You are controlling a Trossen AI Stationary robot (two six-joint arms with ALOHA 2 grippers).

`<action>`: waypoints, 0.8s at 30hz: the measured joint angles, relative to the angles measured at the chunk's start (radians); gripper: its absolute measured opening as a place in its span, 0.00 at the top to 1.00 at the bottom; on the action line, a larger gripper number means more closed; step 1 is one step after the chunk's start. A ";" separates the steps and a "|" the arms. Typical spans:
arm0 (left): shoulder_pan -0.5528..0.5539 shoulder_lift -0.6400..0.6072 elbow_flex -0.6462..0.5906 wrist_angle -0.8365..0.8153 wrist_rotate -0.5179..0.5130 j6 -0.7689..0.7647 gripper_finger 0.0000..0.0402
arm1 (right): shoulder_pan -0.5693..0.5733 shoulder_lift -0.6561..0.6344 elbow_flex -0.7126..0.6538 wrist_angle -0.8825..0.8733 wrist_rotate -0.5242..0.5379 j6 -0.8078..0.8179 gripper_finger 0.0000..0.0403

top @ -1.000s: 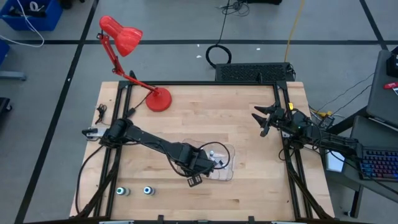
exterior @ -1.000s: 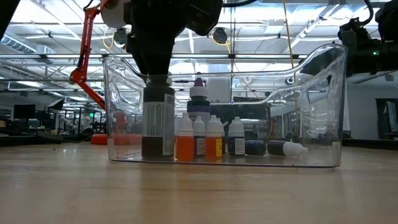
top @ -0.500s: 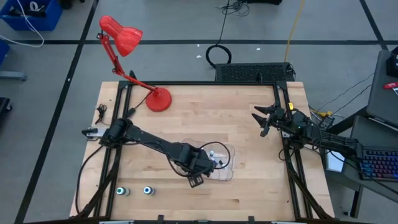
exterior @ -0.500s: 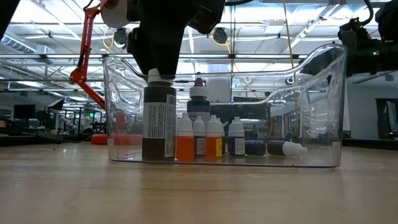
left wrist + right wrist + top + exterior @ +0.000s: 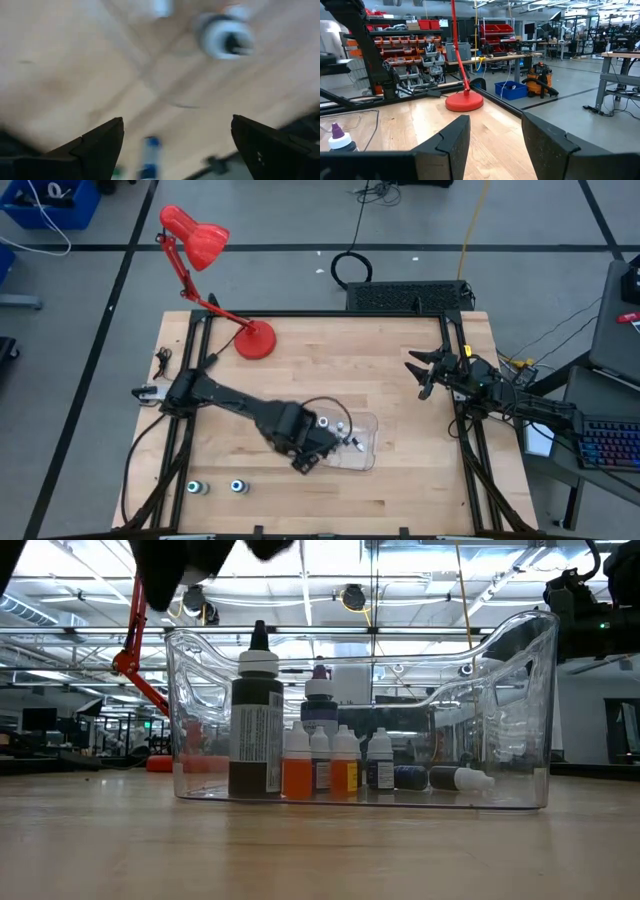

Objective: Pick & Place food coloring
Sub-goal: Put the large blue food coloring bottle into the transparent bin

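Food coloring crowding inside the clear tray [image 5: 520, 690] toward the middle of the bench's front edge. Standing upright at the tray's left end: 1 tall dark bottle [image 5: 257, 730] with a white cap and a black tip. Lining up just beside it: small bottles [image 5: 332, 762] with whitish caps, 2 holding orange liquid, and behind them a purple-capped bottle [image 5: 320, 698]. Lying on their sides at the tray's right end: 2 more little bottles [image 5: 450, 778].

Sitting well apart from all that, near the front-left corner: 2 teal-topped bottles [image 5: 217, 486], upright and side by side on the bare wood.

Hovering over the tray's left end: the left gripper [image 5: 312, 445], fingers [image 5: 100, 145] spread wide, released and carrying nothing. Showing blurred under its wrist camera: a round white bottle top with a dark centre.

Waiting near the right edge, toward the far-right corner: the right gripper [image 5: 422, 375], pincer likewise parted and grasping nothing.

Standing toward the far-left corner: a red desk lamp [image 5: 255, 340], its base on the wood.
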 joint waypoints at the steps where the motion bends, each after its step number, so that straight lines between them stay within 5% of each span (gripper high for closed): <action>1: -0.018 -0.003 0.000 0.012 0.008 -0.048 0.09 | 0.000 0.000 0.000 0.000 0.000 0.000 0.59; 12: -0.128 -0.006 0.010 -0.002 -0.013 -0.217 0.09 | 0.000 0.000 0.000 0.000 0.000 0.000 0.59; 24: -0.329 -0.005 -0.074 -0.002 -0.021 -0.720 0.09 | 0.000 0.000 0.000 0.000 0.000 0.000 0.59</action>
